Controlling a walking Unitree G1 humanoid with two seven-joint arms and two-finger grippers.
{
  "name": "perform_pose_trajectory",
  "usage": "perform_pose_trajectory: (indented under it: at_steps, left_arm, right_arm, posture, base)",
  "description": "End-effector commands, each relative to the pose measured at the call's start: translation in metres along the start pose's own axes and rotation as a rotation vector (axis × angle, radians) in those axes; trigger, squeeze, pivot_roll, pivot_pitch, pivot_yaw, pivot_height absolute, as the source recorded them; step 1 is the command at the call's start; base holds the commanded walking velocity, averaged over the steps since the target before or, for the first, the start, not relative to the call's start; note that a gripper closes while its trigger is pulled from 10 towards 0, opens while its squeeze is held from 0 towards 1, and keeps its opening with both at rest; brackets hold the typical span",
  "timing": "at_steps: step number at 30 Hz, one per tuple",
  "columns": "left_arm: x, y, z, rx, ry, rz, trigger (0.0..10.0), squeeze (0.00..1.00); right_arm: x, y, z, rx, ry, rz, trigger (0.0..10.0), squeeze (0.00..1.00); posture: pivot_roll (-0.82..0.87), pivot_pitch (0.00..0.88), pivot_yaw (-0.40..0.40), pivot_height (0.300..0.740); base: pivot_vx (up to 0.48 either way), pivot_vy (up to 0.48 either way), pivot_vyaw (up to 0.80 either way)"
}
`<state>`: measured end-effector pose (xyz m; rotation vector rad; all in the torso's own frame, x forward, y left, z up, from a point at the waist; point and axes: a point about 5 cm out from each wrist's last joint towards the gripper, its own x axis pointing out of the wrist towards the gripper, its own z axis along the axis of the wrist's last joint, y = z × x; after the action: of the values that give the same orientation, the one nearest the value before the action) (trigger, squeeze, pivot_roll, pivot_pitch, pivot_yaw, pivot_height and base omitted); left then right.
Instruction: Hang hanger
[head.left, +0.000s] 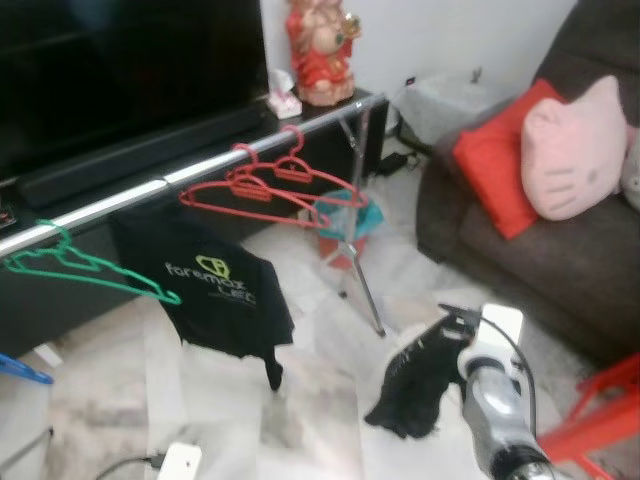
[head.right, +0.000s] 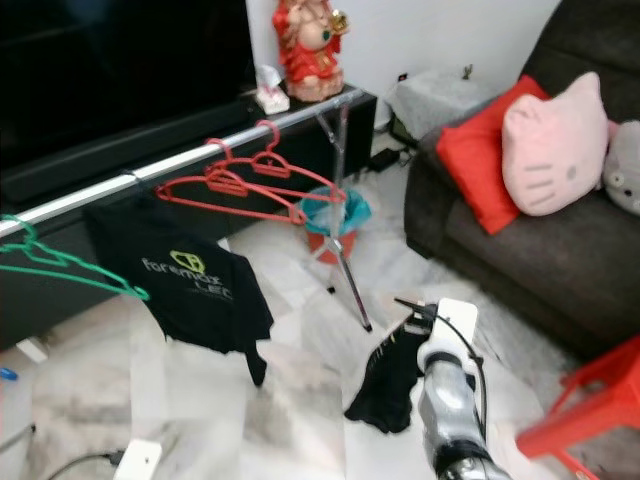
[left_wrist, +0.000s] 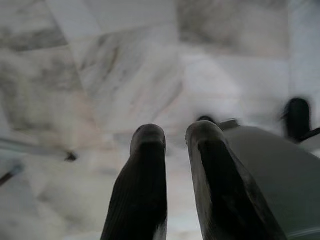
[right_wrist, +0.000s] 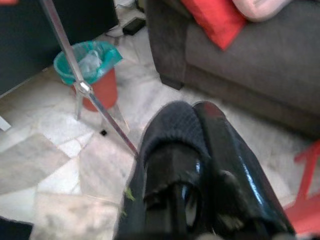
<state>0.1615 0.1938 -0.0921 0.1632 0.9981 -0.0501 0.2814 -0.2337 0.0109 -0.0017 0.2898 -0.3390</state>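
Note:
A silver clothes rail (head.left: 200, 172) runs across the room before a dark TV cabinet. Two red hangers (head.left: 270, 195) hang on it toward its right end, and a green hanger (head.left: 80, 265) toward its left. A black T-shirt (head.left: 215, 290) with a green logo hangs between them. My right gripper (head.left: 447, 318) is low over the marble floor, to the right of the rail's leg (head.left: 365, 285). It is shut on a black garment (head.left: 415, 385) that droops from its fingers (right_wrist: 215, 130). My left gripper (left_wrist: 175, 135) points down at the floor, shut and holding nothing.
A red bin with a teal bag (right_wrist: 92, 67) stands by the rail's leg. A dark sofa (head.left: 520, 260) with a red cushion (head.left: 495, 165) and a pink cat pillow (head.left: 570, 150) fills the right. A red stool (head.left: 600, 410) is at the lower right. A white device (head.left: 180, 462) is part of my left arm.

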Motion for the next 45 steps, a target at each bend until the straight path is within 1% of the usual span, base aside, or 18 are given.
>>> perform_pose_trajectory:
  at_steps: [1, 15, 20, 25, 31, 35, 38, 43, 45]
  left_arm:
    - [-0.002, 0.013, -0.007, 0.010, 0.023, 0.030, 10.0, 0.00]
    - [-0.002, 0.013, -0.007, 0.010, 0.022, 0.030, 10.0, 0.00]
    - [-0.002, 0.013, -0.007, 0.011, 0.022, 0.030, 10.0, 0.00]
    - [-0.002, 0.013, -0.007, 0.014, 0.023, 0.034, 10.0, 0.00]
    - [-0.002, 0.013, -0.007, 0.018, 0.022, 0.037, 10.0, 0.00]
    - [-0.002, 0.014, -0.006, 0.030, 0.013, 0.041, 10.0, 0.00]
    - [-0.002, 0.014, -0.004, 0.037, -0.013, 0.043, 10.0, 0.00]
    - [-0.003, 0.012, 0.002, 0.003, -0.086, 0.033, 10.0, 0.00]
    - [-0.003, 0.012, 0.003, 0.004, -0.095, 0.025, 10.0, 0.00]
  right_arm:
    - [0.004, 0.016, 0.013, 0.014, -0.050, 0.040, 10.0, 0.00]
    - [0.004, 0.017, 0.013, 0.020, -0.047, 0.047, 10.0, 0.00]
    - [0.003, 0.017, 0.011, 0.020, -0.037, 0.050, 10.0, 0.00]
    - [0.002, 0.017, 0.005, 0.026, -0.004, 0.056, 10.0, 0.00]
    - [-0.002, 0.014, -0.008, 0.012, 0.069, 0.044, 10.0, 0.00]
    - [-0.005, 0.013, -0.017, 0.018, 0.113, 0.051, 10.0, 0.00]
    - [-0.007, 0.012, -0.022, 0.007, 0.142, 0.054, 10.0, 0.00]
    - [-0.011, 0.010, -0.031, 0.007, 0.192, 0.057, 10.0, 0.00]
    - [-0.012, 0.011, -0.032, 0.009, 0.198, 0.059, 10.0, 0.00]
  posture:
    - [0.01, 0.000, -0.001, 0.740]
    - [0.01, 0.000, 0.000, 0.740]
    - [0.01, 0.000, -0.001, 0.740]
    - [0.01, 0.000, -0.002, 0.740]
    - [0.01, 0.000, -0.004, 0.740]
    - [0.01, 0.000, -0.002, 0.740]
    - [0.01, 0.000, -0.003, 0.740]
    - [0.02, 0.000, -0.003, 0.740]
    - [0.03, 0.000, -0.005, 0.740]
  base:
    - [0.334, 0.000, 0.80]
    - [0.331, 0.000, 0.80]
    - [0.329, 0.000, 0.47]
    - [0.293, 0.000, 0.00]
    - [0.000, 0.000, 0.00]
    - [0.000, 0.000, 0.00]
    - [0.000, 0.000, 0.00]
    - [0.000, 0.000, 0.00]
    - [0.000, 0.000, 0.00]
